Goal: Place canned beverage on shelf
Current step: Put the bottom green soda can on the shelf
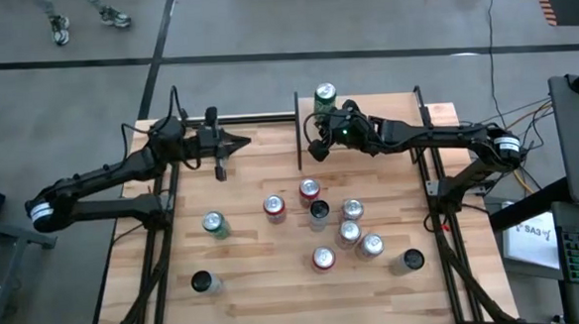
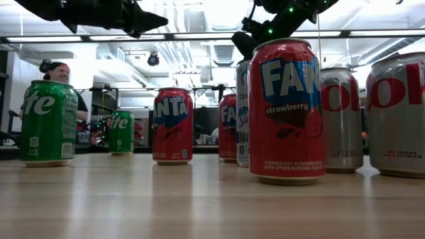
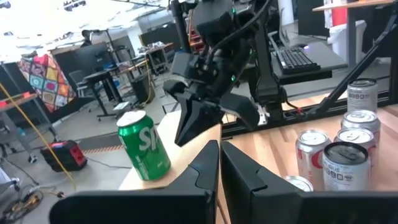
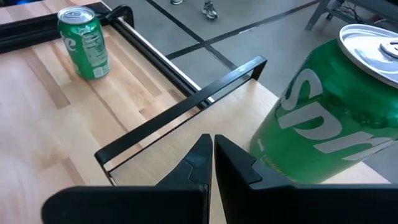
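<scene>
Green Sprite can (image 1: 324,97) stands upright on the small light-wood shelf (image 1: 362,128), just beside the right tool (image 1: 316,151), closed and empty like the left tool (image 1: 221,170); placement looks finished, so retreat carefully.

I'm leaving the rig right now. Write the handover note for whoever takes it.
Left claw: shut, empty, above the table's far left.
Right claw: shut, empty, beside the green Sprite can.
Done: that Sprite can stands upright on the shelf, at its left end.
Left: the other cans stand on the table, including a second green can and Fanta Strawberry. None is held.
</scene>
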Controlling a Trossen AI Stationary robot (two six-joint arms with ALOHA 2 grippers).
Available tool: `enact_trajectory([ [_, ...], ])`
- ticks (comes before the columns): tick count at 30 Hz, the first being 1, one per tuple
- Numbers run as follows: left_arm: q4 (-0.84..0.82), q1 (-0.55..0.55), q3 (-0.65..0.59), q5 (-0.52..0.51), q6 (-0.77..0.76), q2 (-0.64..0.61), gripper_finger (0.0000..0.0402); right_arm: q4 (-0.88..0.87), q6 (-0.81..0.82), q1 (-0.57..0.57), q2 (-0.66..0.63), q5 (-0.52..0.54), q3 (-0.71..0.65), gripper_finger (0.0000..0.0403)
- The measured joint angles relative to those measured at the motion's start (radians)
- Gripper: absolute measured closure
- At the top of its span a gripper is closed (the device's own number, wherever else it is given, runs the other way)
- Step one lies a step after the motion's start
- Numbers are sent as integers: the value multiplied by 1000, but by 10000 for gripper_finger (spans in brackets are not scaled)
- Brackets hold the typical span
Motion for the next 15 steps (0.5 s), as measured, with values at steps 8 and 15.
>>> enact_trajectory([
  [8, 36, 0, -54, 1, -57, -39, 402, -1, -2, -3, 0, 3, 0, 394],
  [15, 46, 0, -64, 1, -90, -86, 402, -9, -65, -42, 1, 5, -2, 394],
])
